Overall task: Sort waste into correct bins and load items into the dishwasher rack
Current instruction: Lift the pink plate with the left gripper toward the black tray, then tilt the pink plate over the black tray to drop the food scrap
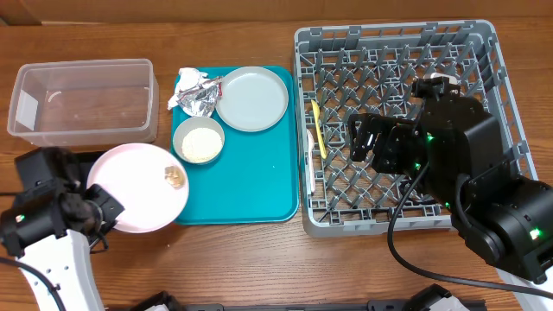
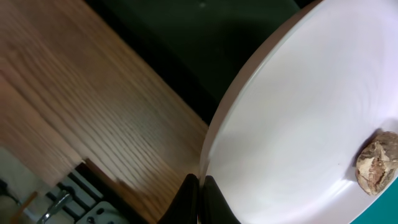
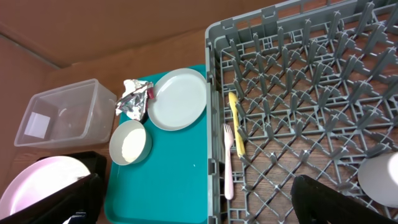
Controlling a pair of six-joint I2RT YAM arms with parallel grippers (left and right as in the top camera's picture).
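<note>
Spillage of brown morsel (image 2: pixel 377 163) beside teal tray (image 1: pixel 259 181) through tilt of whitish-pink plate (image 2: pixel 298 106). Left gripper (image 2: pixel 199 188) clamped on its rim; right gripper (image 3: pixel 202 198) spread wide, empty.

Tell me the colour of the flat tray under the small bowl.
The tray is teal, clearest in the overhead view.

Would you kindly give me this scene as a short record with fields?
left claw: shut on the pink plate at its rim
pink plate: carries a brown morsel
right claw: open, over the rack
rack: yellow utensil and white fork by its left wall
teal tray: grey plate, bowl of rice, foil wrapper
clear tub: far left, beside the teal tray
</note>
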